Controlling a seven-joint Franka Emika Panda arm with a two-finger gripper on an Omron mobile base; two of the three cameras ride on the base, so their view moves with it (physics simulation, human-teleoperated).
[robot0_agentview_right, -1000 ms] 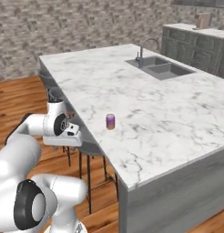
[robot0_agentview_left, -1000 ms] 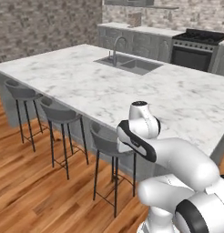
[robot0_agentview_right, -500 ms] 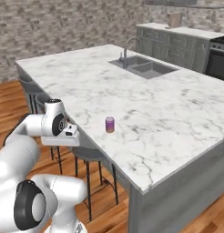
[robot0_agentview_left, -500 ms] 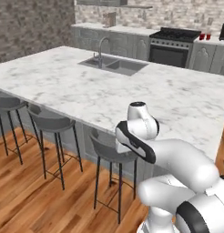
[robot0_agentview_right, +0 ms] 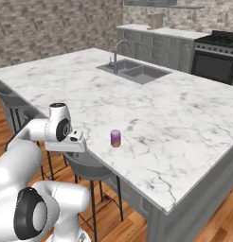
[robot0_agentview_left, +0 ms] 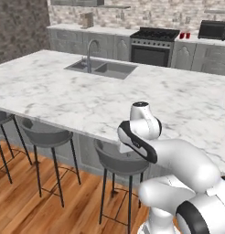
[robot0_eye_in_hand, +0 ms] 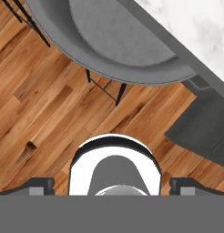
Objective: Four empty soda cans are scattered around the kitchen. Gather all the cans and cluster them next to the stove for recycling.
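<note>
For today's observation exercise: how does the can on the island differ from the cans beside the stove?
The purple can stands alone on the marble island; the red cans stand as a pair on the back counter beside the stove. The purple one is close to the robot, the red ones far. All stand upright.

two red soda cans [robot0_agentview_left: 184,35] stand beside the stove [robot0_agentview_left: 153,43] on the back counter [robot0_agentview_left: 109,32]
</note>
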